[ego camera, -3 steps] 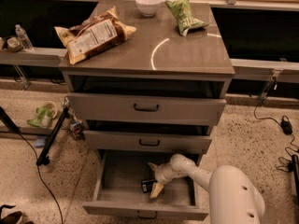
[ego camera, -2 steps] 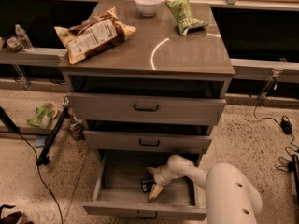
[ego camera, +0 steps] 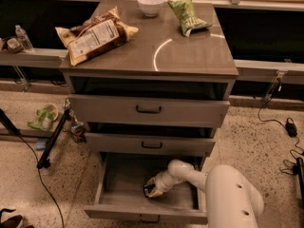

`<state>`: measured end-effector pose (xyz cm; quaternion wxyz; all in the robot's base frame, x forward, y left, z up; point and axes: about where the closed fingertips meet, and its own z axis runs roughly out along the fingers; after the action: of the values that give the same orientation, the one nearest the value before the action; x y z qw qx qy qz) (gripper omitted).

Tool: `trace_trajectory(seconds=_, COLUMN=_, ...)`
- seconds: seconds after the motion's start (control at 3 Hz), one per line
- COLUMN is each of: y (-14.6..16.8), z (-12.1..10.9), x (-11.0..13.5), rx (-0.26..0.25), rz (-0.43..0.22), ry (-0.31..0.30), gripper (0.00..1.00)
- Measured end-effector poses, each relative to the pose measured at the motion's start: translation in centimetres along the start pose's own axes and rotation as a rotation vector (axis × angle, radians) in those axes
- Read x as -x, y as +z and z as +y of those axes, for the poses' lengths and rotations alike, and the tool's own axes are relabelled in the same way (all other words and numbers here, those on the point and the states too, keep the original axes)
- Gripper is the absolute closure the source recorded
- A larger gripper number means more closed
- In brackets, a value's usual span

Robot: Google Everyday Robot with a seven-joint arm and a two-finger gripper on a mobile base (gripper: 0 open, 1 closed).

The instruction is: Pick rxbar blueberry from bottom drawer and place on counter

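Observation:
The bottom drawer [ego camera: 118,212] is pulled open at the foot of the grey cabinet. My gripper [ego camera: 153,189] is reached down inside it, near the middle, at the end of the white arm [ego camera: 190,174]. A small dark item, apparently the rxbar blueberry [ego camera: 147,190], lies on the drawer floor right at the gripper's tip, mostly hidden by it. The counter [ego camera: 190,56] is the glossy grey-brown top of the cabinet, with a curved light reflection.
On the counter lie a large brown-and-white chip bag [ego camera: 95,34], a white bowl [ego camera: 150,4] and a green snack bag [ego camera: 189,15]. The two upper drawers [ego camera: 148,110] stand slightly open. Cables and a stand leg [ego camera: 52,141] lie on the floor at left.
My gripper has shifted slightly left and lower inside the bottom drawer, onto the dark item. The rest has not moved.

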<state>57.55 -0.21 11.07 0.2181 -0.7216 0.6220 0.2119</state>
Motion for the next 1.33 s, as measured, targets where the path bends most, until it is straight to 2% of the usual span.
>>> trace_trajectory(seconds=0.33, y=0.1, z=0.4, x=0.3, rx=0.019, rz=-0.005, ry=0.016, gripper=0.99)
trace_trajectory(seconds=0.67, y=-1.2, z=-0.2, x=0.2, rx=-0.001, rz=-0.009, ry=0.070, gripper=1.00)
trace_trajectory(seconds=1.33, y=-1.6, z=-0.8, x=0.7, rx=-0.010, rz=-0.009, ry=0.086, gripper=0.51)
